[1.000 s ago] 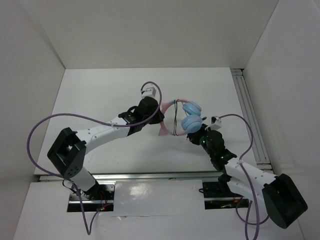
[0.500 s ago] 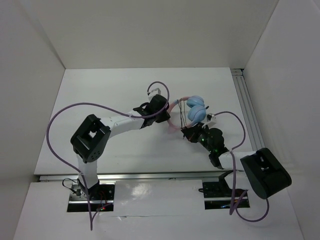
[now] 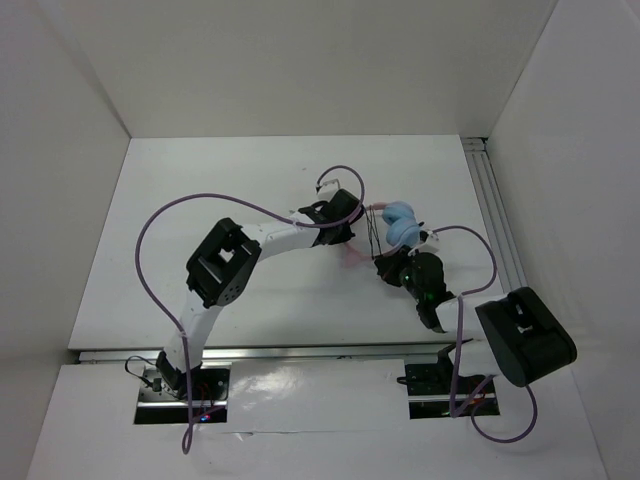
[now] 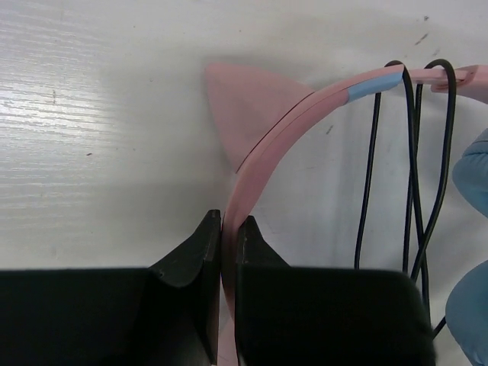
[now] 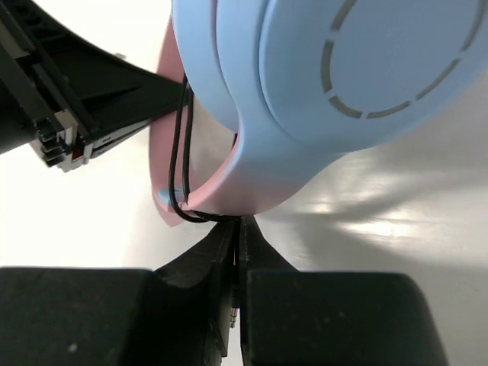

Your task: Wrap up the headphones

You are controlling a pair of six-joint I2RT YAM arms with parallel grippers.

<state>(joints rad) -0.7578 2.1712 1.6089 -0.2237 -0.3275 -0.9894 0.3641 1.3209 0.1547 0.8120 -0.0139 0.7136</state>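
The headphones point(image 3: 403, 222) stand at the table's middle right, their light blue ear cups point(image 5: 343, 69) side by side above the white surface. My left gripper point(image 4: 229, 227) is shut on the pink headband point(image 4: 305, 107), just below its cat ear point(image 4: 248, 114). The thin black cable point(image 4: 412, 152) hangs in loops over the band near the cups. From the near side, my right gripper point(image 5: 241, 229) is shut on the cable's end, and the metal plug point(image 5: 232, 313) shows between its fingers. In the top view the left gripper point(image 3: 358, 228) and the right gripper point(image 3: 384, 266) flank the headphones closely.
Thick purple robot cables point(image 3: 200, 200) point(image 3: 480, 245) arch over the left arm and loop beside the right arm. A metal rail point(image 3: 492, 215) runs along the table's point(image 3: 200, 180) right edge. White walls enclose the table on three sides.
The left arm has reached farther right, carrying the headphones right and toward the back. The right arm has come down a little, still pinching the cable.
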